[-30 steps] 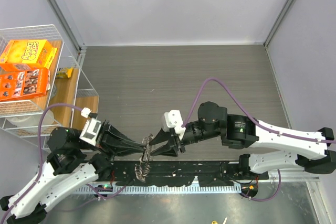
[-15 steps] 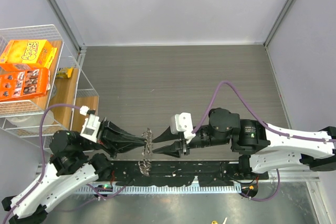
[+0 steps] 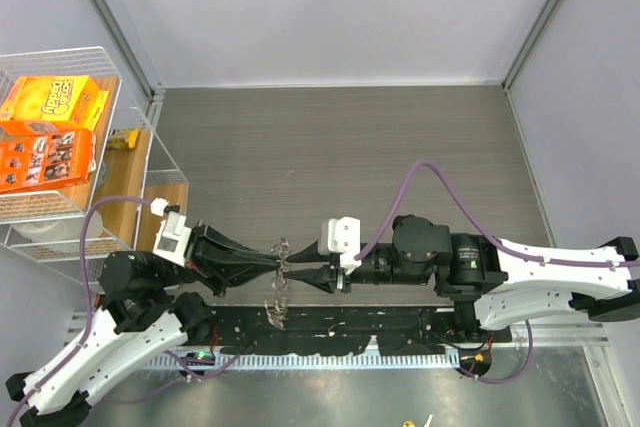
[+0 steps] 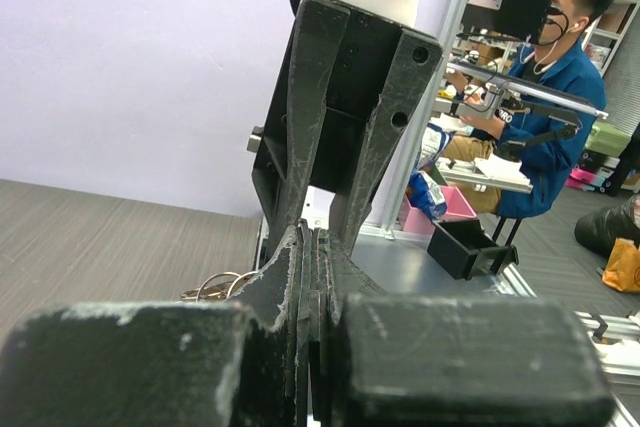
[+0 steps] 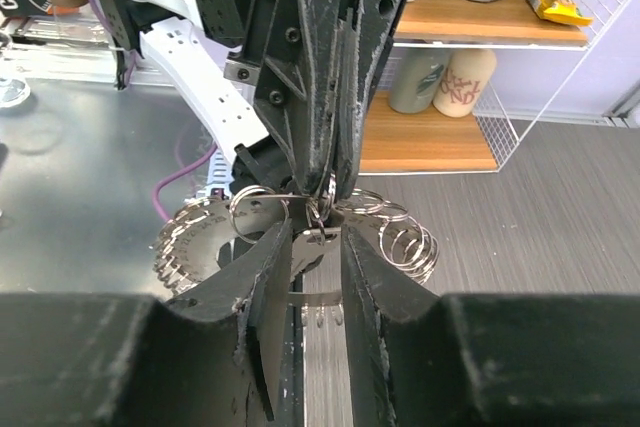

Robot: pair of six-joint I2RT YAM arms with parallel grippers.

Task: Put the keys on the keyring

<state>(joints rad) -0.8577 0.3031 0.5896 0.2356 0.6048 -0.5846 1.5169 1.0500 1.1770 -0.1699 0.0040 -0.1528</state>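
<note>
My left gripper (image 3: 279, 268) is shut on the keyring (image 5: 325, 192), holding it above the near table edge. A fan of small silvery keys (image 5: 195, 237) and a cluster of loose rings (image 5: 405, 237) hang from it, dangling as a bunch (image 3: 275, 309) in the top view. My right gripper (image 3: 300, 275) points straight at the left one, tip to tip. Its jaws stand a narrow gap apart on either side of a flat silvery key (image 5: 318, 235) hanging under the ring. In the left wrist view my shut fingers (image 4: 290, 277) hide the grip; only two rings (image 4: 215, 287) show beside them.
A white wire rack (image 3: 135, 162) with orange cereal boxes (image 3: 50, 127) stands at the far left; its wooden shelves with mugs (image 5: 450, 82) show in the right wrist view. A black rail (image 3: 380, 332) runs along the near edge. A person (image 4: 560, 97) sits beyond the table.
The right gripper pulled back to the right, then came in again level with the left gripper's tip, and its jaws narrowed. The left gripper stayed shut, hardly moving.
</note>
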